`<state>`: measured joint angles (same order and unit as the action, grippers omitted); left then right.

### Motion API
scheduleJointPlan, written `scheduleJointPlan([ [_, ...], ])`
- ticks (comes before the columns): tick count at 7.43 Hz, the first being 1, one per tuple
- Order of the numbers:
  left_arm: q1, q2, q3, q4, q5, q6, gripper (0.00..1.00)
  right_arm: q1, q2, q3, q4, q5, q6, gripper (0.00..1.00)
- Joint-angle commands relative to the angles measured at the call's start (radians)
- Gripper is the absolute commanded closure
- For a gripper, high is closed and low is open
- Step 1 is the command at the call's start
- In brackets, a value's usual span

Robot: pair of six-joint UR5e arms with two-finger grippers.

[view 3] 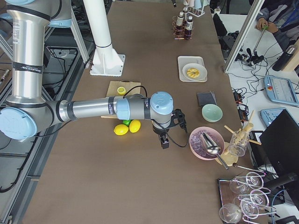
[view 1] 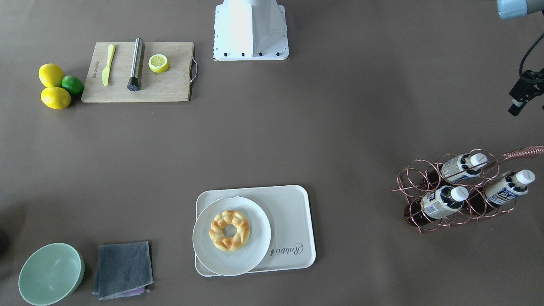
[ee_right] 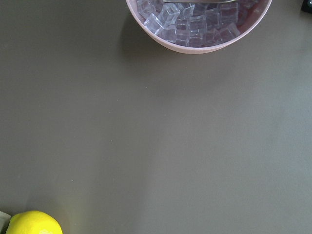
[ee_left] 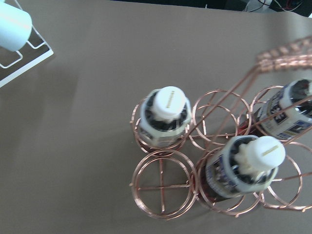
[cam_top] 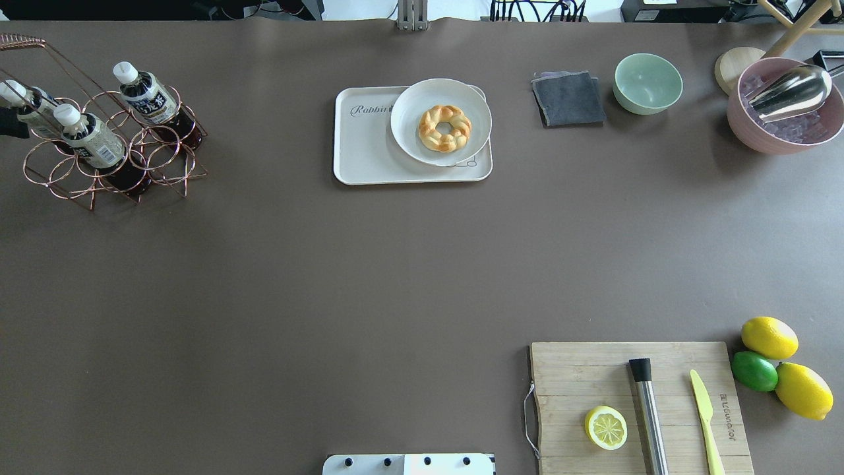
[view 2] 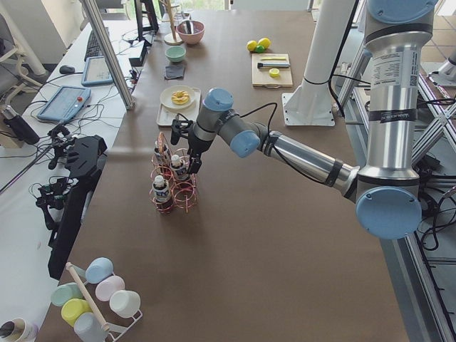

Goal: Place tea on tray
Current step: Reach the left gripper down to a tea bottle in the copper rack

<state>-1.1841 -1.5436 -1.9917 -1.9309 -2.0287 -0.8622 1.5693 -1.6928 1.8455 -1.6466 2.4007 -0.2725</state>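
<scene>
Three tea bottles stand in a copper wire rack (view 1: 414,187): one at the back (view 1: 463,168), one in front (view 1: 442,202) and one on the outer side (view 1: 508,187). They show from above in the left wrist view (ee_left: 165,117). My left gripper (view 2: 192,162) hovers just above the rack, apart from the bottles; only part of it shows at the front view's right edge (view 1: 520,100), and it is open. The cream tray (view 1: 293,221) lies mid-table. My right gripper (view 3: 163,141) hangs low between the lemons and the pink bowl; I cannot tell its state.
A white plate (view 1: 255,255) with a braided bread ring covers half the tray. A cutting board (cam_top: 580,369) holds a lemon half, steel muddler and knife. Lemons and a lime (cam_top: 768,363), a green bowl (cam_top: 647,82), a grey cloth (cam_top: 568,99) and a pink ice bowl (cam_top: 784,109) stand around.
</scene>
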Motion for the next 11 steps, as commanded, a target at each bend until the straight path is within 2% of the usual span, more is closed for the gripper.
scheduleJointPlan([
  [1,0.107,-0.085,0.026,0.003,0.120,-0.073,0.12,0.000,0.001,0.001,0.001,0.000,0.001,0.00],
  [3,0.107,-0.122,0.091,0.001,0.128,-0.013,0.22,-0.002,0.001,0.000,0.001,-0.002,-0.001,0.00],
  [4,0.107,-0.124,0.114,0.000,0.128,0.067,0.22,-0.003,-0.001,0.000,0.001,-0.002,-0.001,0.00],
  [11,0.107,-0.210,0.195,-0.003,0.128,0.054,0.24,-0.002,-0.013,0.006,0.001,-0.003,-0.008,0.00],
])
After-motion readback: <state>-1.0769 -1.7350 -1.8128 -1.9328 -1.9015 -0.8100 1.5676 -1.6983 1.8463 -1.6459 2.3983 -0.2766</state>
